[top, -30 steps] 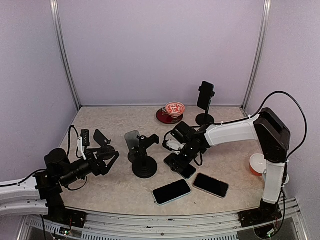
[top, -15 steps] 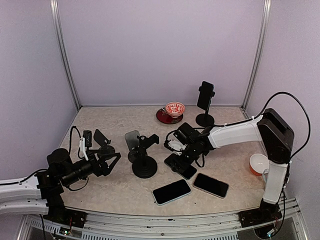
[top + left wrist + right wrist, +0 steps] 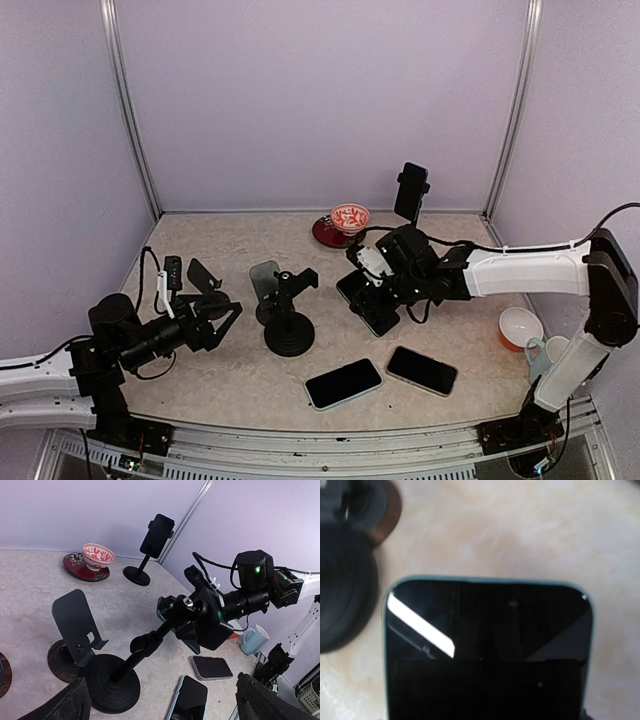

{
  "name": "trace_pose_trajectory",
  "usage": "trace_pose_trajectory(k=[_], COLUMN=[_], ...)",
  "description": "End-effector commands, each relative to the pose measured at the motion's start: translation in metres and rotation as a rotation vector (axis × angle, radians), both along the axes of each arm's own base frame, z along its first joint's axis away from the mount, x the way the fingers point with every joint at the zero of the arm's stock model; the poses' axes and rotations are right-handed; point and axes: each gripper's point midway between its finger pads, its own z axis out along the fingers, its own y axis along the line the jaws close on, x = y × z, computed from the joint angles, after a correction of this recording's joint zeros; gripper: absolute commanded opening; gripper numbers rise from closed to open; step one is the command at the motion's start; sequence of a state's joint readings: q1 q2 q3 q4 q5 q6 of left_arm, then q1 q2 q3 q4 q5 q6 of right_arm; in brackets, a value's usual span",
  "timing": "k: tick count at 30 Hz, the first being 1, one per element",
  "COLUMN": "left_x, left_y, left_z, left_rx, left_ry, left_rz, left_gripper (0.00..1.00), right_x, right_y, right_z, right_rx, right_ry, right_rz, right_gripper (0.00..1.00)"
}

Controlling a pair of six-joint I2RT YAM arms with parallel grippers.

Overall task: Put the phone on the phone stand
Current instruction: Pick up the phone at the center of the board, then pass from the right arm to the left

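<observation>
My right gripper (image 3: 378, 283): clamped on the phone (image 3: 368, 305) by its edges.
Phone: tilted, off the table (image 3: 210, 240), just right of the black stand (image 3: 288, 330); its dark screen fills my right wrist view.
My left gripper (image 3: 218, 295): fingers wide apart, holding nothing, left of the stand.
Patterned bowl (image 3: 350, 215): on a dark red saucer (image 3: 328, 235) at the back; looks empty.
White bowl (image 3: 520, 325): far right, orange at one side; I cannot tell what is inside.
Mug (image 3: 545, 352): beside the white bowl; inside not visible.
Spare phones (image 3: 343, 383): two, flat, near edge.
</observation>
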State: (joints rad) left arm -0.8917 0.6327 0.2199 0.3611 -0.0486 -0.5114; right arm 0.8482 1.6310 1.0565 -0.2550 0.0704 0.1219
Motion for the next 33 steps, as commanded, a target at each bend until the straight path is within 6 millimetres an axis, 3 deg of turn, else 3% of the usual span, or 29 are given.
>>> trace_pose_trajectory(k=[1,8,12,15,20,25,33], left_x=[-0.012,-0.032,-0.044,-0.05,-0.053,-0.056,-0.05], left_y=[-0.014,-0.043,-0.076,-0.103,-0.15,-0.191,-0.216], left_z=[0.028,0.06,0.063,0.064,0.064,0.063,0.066], left_rx=[-0.02,0.025,0.12,0.17,0.213,0.221,0.214], left_ry=[-0.06,-0.132,-0.142,-0.148,-0.147,-0.151,-0.158], left_rz=[-0.064,-0.101,-0.117,-0.13,-0.152,-0.189,-0.184], left_gripper=[0.99,0.99,0.99,0.99,0.99,0.99,0.99], right_x=[0.016,0.0,-0.019,-0.03,-0.045,-0.055,-0.07], right_y=[-0.007,-0.022,-0.026,-0.025,-0.013,-0.003,0.005], right_z=[0.064,0.146,0.187,0.207,0.223,0.227,0.226], right_rx=[0.151,0.38,0.524,0.589,0.659,0.695,0.739], right_ry=[-0.153,-0.261,-0.297,-0.316,-0.32,-0.307,-0.284], right_rz=[-0.108,-0.136,-0.103,-0.078,-0.044,-0.026,-0.008], right_gripper=[0.4,0.38,0.37,0.37,0.36,0.37,0.36])
